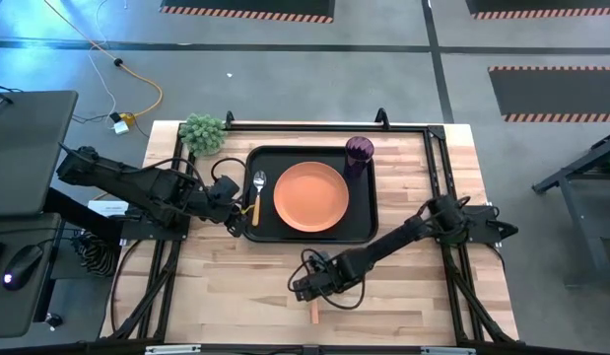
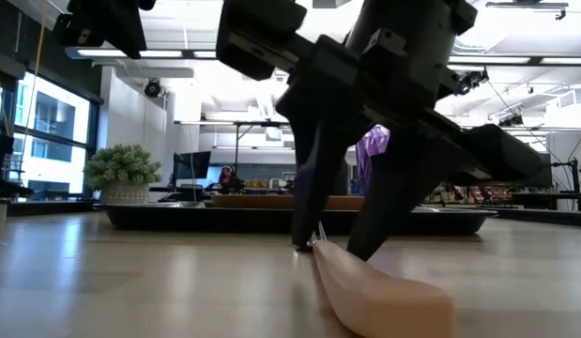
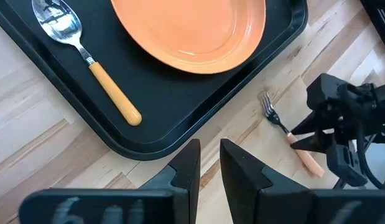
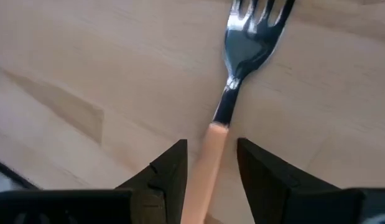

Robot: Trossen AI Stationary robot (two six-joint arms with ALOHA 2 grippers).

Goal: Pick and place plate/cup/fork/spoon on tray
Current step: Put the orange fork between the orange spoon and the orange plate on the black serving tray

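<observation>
The black tray (image 1: 260,232) lies at the table's middle. On it are the orange plate (image 1: 310,195), the spoon (image 1: 257,192) to the plate's left, and the purple cup (image 1: 359,153) upright at the far right corner. The fork (image 4: 226,99) lies flat on the wood near the front edge, its tines toward the tray (image 3: 268,106). My right gripper (image 4: 211,155) is open and low over the fork, one finger on either side of its orange handle (image 2: 374,291). My left gripper (image 3: 210,149) hovers over the tray's near left corner, open by a narrow gap and empty. My right gripper comes down on the fork's handle (image 4: 204,168) from above, near the metal neck, fingers across the handle. A gap shows beside one finger (image 4: 260,174); whether the other finger touches the handle I cannot tell. The fork lies flat on the table.
A small potted plant (image 1: 203,131) stands at the table's far left corner. A black metal frame (image 1: 433,138) runs along the table's far and right sides. Bare wood (image 1: 423,306) lies to the right of the fork, along the front edge.
</observation>
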